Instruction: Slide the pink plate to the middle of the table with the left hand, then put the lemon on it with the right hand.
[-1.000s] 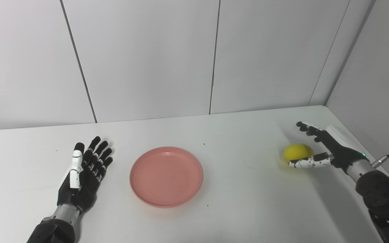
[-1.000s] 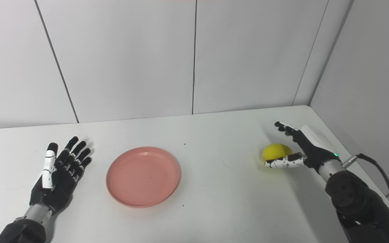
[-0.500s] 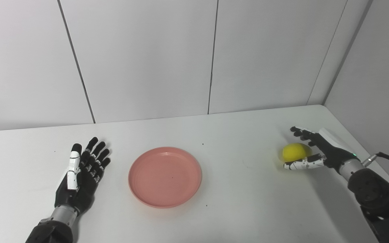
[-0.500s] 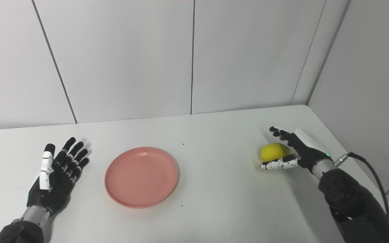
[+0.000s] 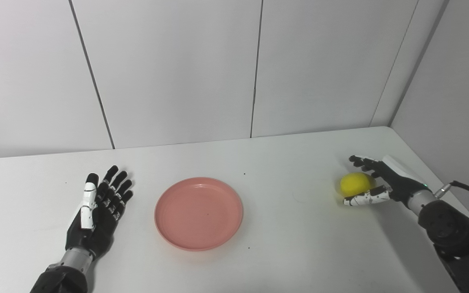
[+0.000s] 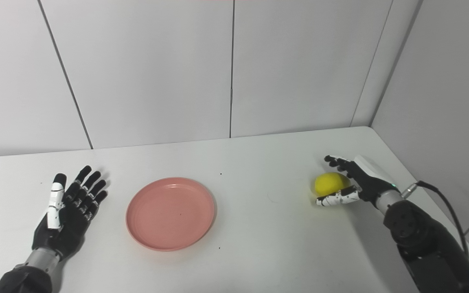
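I've got the white tabletop (image 5: 283, 162) spread wide w/ three things that matter. Pink plate (image 5: 198, 212) sits roughly mid-tabletop, a touch left of centre, flat and bare, so I judge the slide step done or near enough. Left hand (image 5: 98, 211) lies just beside the plate's left edge, apart from it, palm up, fingers spread, holding nothing.

Right hand (image 5: 375, 185) is at the far right, near the tabletop's corner, cupped around the lemon (image 5: 354, 183): fingers (image 5: 360, 160) arc behind and over it, thumb (image 5: 364, 199) lies along its near side. Not clamped as far as I can tell; the lemon looks to be resting on the tabletop, grasp half-formed.

Key relation for the next move: plate lies well apart to the left of the lemon, on a near-level line across the tabletop. So once the right hand grips, it's lift, carry leftward, set down. Lemon's round, roll risk if the grip is loose.
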Motion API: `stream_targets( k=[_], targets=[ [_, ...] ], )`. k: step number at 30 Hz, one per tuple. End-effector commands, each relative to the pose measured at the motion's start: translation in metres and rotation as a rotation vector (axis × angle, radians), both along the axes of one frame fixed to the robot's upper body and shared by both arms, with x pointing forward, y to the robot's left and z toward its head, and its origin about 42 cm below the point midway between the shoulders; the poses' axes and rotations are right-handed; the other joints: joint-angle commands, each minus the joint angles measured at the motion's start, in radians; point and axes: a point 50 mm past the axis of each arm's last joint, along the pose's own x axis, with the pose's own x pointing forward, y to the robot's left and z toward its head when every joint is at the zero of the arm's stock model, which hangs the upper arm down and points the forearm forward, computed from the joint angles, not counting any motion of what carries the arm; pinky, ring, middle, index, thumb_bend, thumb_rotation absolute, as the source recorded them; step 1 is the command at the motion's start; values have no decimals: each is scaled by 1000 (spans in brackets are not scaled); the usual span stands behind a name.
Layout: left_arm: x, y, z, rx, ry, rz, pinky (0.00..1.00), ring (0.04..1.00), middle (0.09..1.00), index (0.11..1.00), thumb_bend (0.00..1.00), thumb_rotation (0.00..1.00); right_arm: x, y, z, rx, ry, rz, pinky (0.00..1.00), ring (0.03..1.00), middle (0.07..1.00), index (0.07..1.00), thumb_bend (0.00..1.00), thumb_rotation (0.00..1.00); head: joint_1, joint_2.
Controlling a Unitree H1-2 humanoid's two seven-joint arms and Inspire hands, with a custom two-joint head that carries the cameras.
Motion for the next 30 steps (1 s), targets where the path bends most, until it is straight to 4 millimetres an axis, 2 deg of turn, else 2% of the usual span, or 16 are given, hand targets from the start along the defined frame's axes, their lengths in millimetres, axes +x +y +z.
stream_targets(
  k=[1,17,22,27,29,30],
  targets=[
    [2,3,6,17,-7,-1,1000,975,978,968,567,1000,10,-6,31,-48,-100,30,822,858,863,860,1000,267,0,0],
    [0,3,6,11,-4,1,1000,972,975,966,570,1000,17,-10,26,-47,-92,35,778,805,810,814,931,198,7,2],
    [0,2,6,12,-6,-6,1000,975,978,971,577,1000,18,-12,22,-56,-113,52,729,764,780,787,875,157,8,3],
    [0,1,7,10,-7,-8,1000,975,977,969,578,1000,19,-12,20,-63,-125,52,666,707,734,737,769,80,7,3],
    [0,1,7,11,-7,-8,1000,975,977,969,578,1000,20,-11,20,-71,-124,48,661,703,731,733,763,77,7,3],
    [0,1,7,12,-7,-9,1000,976,977,970,579,1000,20,-11,20,-75,-124,47,623,665,702,721,738,70,7,3]
  ],
)
